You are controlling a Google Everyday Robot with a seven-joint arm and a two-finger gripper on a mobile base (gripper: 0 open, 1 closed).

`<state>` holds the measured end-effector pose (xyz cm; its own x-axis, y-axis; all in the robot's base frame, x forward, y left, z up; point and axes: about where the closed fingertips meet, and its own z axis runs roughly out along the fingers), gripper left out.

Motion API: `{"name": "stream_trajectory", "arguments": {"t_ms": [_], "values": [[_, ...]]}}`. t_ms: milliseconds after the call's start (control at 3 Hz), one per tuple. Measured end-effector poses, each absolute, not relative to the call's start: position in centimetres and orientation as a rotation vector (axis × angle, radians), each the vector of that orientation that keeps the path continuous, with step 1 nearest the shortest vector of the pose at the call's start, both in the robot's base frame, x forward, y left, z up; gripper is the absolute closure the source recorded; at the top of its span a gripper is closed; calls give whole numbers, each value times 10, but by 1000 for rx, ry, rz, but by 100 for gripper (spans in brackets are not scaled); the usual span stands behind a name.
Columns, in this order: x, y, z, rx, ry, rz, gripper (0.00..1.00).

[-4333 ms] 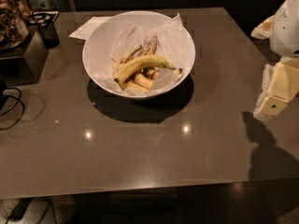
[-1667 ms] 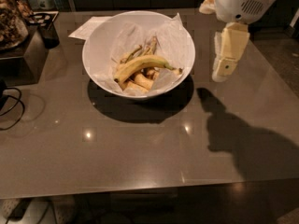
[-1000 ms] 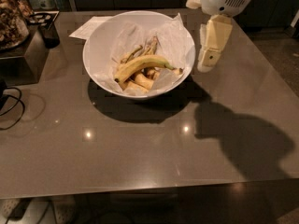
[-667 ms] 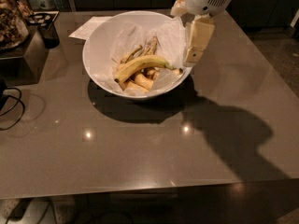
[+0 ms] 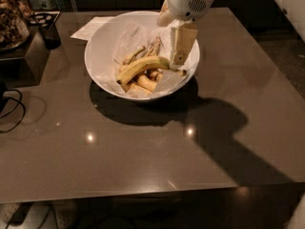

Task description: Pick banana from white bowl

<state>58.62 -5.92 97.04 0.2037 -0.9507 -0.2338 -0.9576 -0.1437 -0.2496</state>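
- The robot's gripper (image 5: 178, 61), a pale block under a rounded white wrist, hangs point-down inside the right side of the white bowl (image 5: 96, 56). I cannot tell whether it is apart or together; it holds nothing that can be seen.
- Its tip sits just beside the right end of the banana (image 5: 141, 67). This is a long, curved, yellow fruit lying across the middle of the bowl on top of the other contents.
- Risk: with the tip so near one end, a grasp there would likely let the long fruit swing or slip out.
- Risk: the crinkled paper lining (image 5: 125, 35) lies right under the tip and could be pinched and lifted along with the fruit.
- Risk: a hard descent might press on the bowl's right wall and shove or tip the bowl.
- Risk: the smaller brown-spotted pieces (image 5: 144, 82) crowd underneath, so the wrong piece could be caught.
- The bowl holds the paper lining, the whole banana and those pieces.
- The bowl stands on a dark glossy table (image 5: 143, 161), with a flat paper sheet (image 5: 90, 28) behind it.
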Motion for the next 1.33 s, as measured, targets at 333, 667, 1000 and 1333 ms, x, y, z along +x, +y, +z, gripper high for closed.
{"name": "stream_trajectory", "arguments": {"t_ms": [333,667,1000,1333], "values": [[594,-46,961,-2195,1766,33,25],[604,-36,953,-2239,1746,36,34],[612,-28,944,-2273,1729,43,32],[619,-20,933,-2301,1716,61,29]]}}
